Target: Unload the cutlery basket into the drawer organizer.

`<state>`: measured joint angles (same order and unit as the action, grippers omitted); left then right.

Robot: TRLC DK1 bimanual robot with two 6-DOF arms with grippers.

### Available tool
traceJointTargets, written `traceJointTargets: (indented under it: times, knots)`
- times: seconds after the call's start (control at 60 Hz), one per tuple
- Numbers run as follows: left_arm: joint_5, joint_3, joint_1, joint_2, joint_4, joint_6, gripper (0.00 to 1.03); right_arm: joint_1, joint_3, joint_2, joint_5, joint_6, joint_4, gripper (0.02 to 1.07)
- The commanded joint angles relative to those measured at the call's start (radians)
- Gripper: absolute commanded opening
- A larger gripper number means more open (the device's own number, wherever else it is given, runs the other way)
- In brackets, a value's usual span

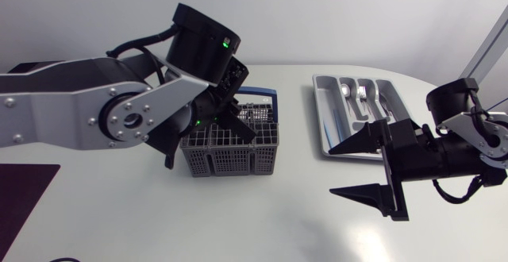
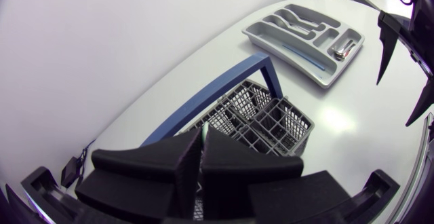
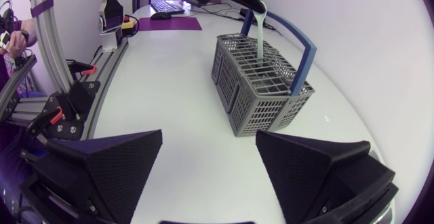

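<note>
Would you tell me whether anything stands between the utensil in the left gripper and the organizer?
Nothing lies on the table between basket and organizer. The open right gripper sits at the organizer's near end, one finger overlapping its edge in the head view. The utensil's lower end is inside the basket.

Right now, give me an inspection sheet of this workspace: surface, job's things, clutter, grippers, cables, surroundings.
Surface: white table, no spills seen.
Job's things: basket upright, blue handle; organizer beside it, cutlery inside; utensil with its lower end in the basket.
Clutter: purple mat at the table's left end.
Grippers: left gripper over the basket, jaws shut on the utensil; right gripper in front of the organizer, jaws open, empty.
Cables: left cable and right cable loop at the wrists.
Surroundings: nothing seen reaching over the table.
</note>
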<state>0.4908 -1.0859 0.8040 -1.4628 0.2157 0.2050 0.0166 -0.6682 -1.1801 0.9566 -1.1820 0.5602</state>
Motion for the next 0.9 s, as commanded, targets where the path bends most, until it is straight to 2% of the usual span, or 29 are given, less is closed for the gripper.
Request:
traceJointTargets:
  times: [0.0, 0.233, 0.35, 0.433, 0.617, 0.717, 0.883]
  knots:
    - [0.015, 0.044, 0.032, 0.036, -0.022, 0.019, 0.15, 0.017, 0.032, 0.031, -0.002, 0.059, -0.026, 1.01]
    - [0.043, 0.089, 0.064, 0.081, -0.061, 0.059, 0.15, 0.049, 0.055, 0.097, -0.005, 0.159, -0.092, 1.01]
    - [0.045, 0.086, 0.066, 0.122, -0.058, 0.059, 0.15, 0.071, 0.084, 0.154, -0.019, 0.271, -0.191, 1.01]
    - [0.043, 0.075, 0.063, 0.145, -0.053, 0.057, 0.15, 0.105, 0.113, 0.201, -0.053, 0.377, -0.290, 1.01]
    - [0.035, 0.037, 0.067, 0.170, -0.016, 0.033, 0.15, 0.218, 0.157, 0.287, -0.177, 0.522, -0.419, 1.01]
    - [-0.018, 0.011, 0.066, 0.173, 0.014, -0.026, 0.15, 0.276, 0.162, 0.315, -0.245, 0.570, -0.457, 1.01]
    - [-0.228, -0.031, 0.003, 0.133, 0.071, -0.141, 0.15, 0.384, 0.154, 0.326, -0.372, 0.614, -0.491, 0.98]
